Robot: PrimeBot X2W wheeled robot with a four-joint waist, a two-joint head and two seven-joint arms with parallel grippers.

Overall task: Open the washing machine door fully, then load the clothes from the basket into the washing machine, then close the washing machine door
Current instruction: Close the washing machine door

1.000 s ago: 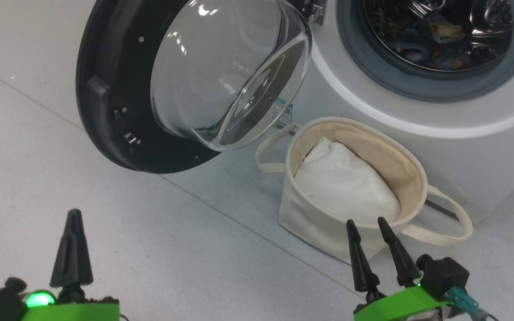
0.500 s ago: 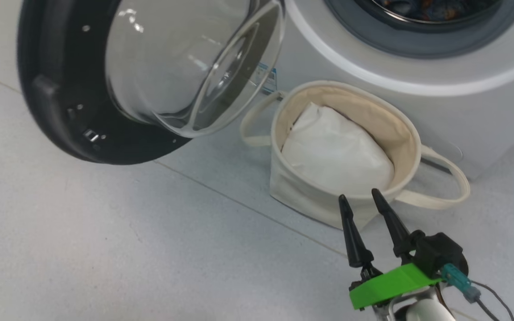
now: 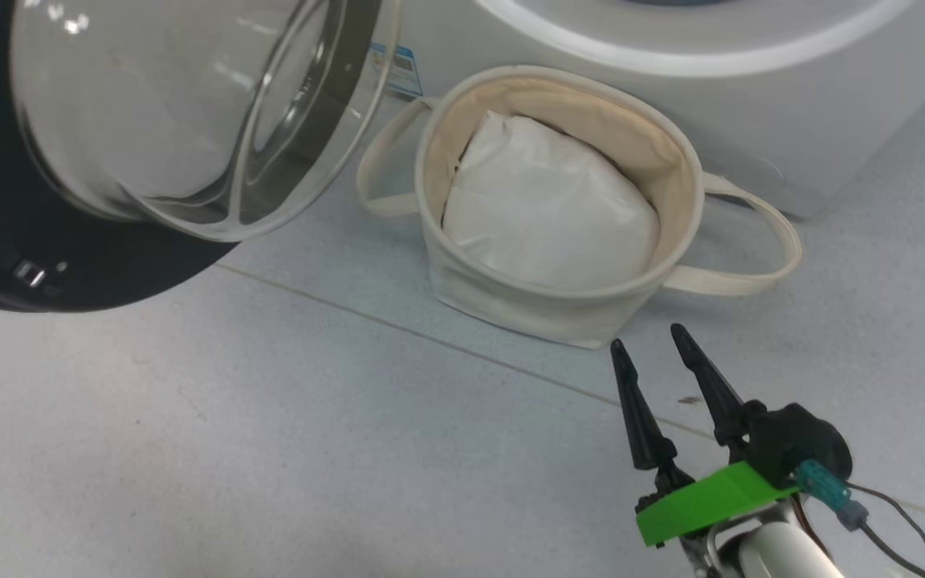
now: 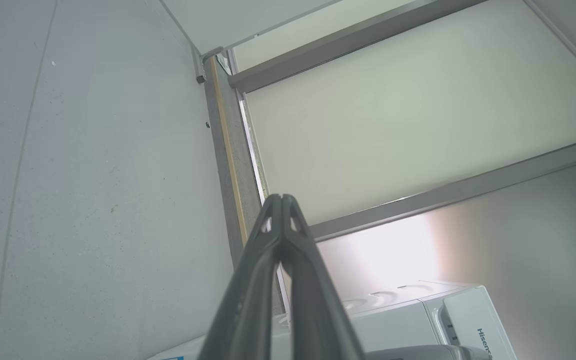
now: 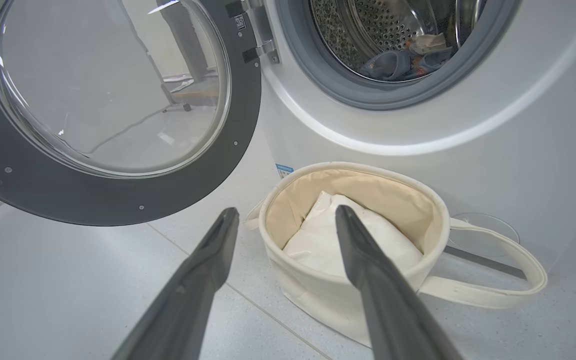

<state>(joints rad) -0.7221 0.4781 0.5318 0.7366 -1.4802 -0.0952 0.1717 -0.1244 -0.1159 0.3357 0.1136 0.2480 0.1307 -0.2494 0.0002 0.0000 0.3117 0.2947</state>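
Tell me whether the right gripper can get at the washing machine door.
Probably yes: the right gripper is open and empty; the washing machine door hangs open to its left, bare floor between, the basket ahead rather than in the way.

A laundry corner is indicated: a white front-loading washing machine [image 5: 493, 100] is set on pale speckled floor tiles [image 3: 270, 441], and a cream canvas basket [image 3: 511, 301] is placed just beside it.
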